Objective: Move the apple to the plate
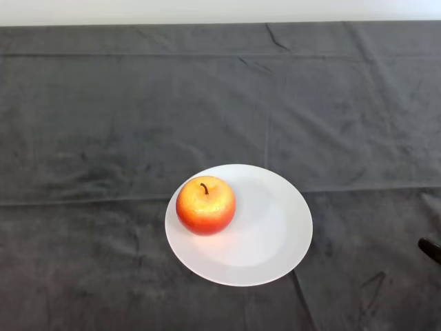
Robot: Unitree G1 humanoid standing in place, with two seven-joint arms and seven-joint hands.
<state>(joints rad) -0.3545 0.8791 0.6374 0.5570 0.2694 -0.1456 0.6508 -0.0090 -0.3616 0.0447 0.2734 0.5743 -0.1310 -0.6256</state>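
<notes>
**Already on the plate: apple sits left of centre, no hand in sight**

Plainly, the apple (205, 205) rests on the white plate (275, 234), upright with its dark stem pointing up, and it lies toward the plate's left side, close to the rim there but inside it. The plate itself stands on the dark cloth (103, 124) that covers the table, somewhat below the middle of the head view.

No part of the left arm or its hand shows, so which way the apple lies from the fingers cannot be read, and whether they are spread or closed cannot be told either. Being round, the apple has no long axis to line up with; only the stem marks its top. Judging from the rig, the left arm would come in from the lower left, and the apple sits on the side of the plate nearer that corner.

Nothing else lies on the cloth around the plate. A small dark shape (430, 249) shows at the right edge of the view, well apart from the plate; what it is cannot be made out.

By how things lie, the task looks done, with no further move called for.
</notes>
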